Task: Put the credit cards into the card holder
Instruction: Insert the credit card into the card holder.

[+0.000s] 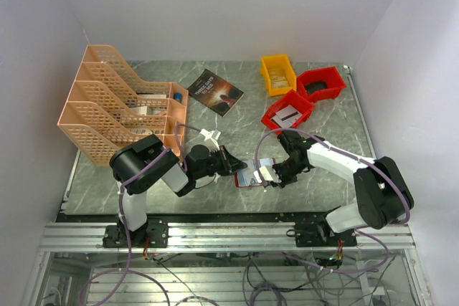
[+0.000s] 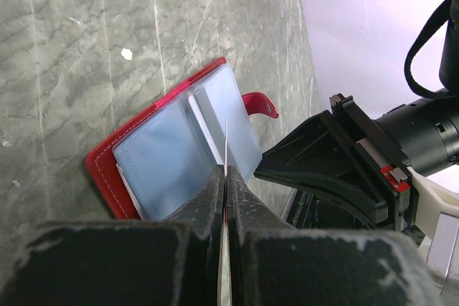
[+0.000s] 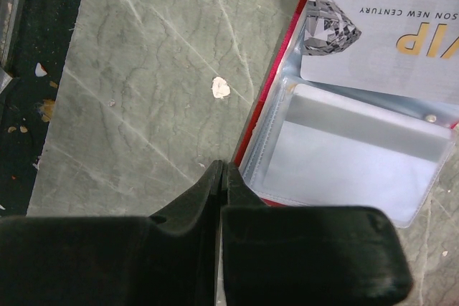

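The card holder (image 1: 251, 176) lies open on the table between both arms, red cover down and clear pockets (image 2: 165, 155) up. My left gripper (image 2: 226, 173) is shut on a credit card (image 2: 226, 141), seen edge-on as a thin pale line. The card's far end stands at the pockets near the holder's fold. A white VIP card (image 3: 380, 26) lies on the holder's upper half above an empty clear pocket (image 3: 351, 155). My right gripper (image 3: 221, 168) is shut with nothing seen between its fingers. Its tips are at the holder's red edge (image 3: 269, 91). The red clasp tab (image 2: 262, 104) sticks out beside the holder.
Orange file racks (image 1: 115, 109) stand at the back left, with a dark book (image 1: 215, 91) beside them. A yellow bin (image 1: 277, 73) and two red bins (image 1: 320, 84) (image 1: 287, 111) sit at the back right. The right arm's gripper body (image 2: 337, 155) is close beside my left fingers.
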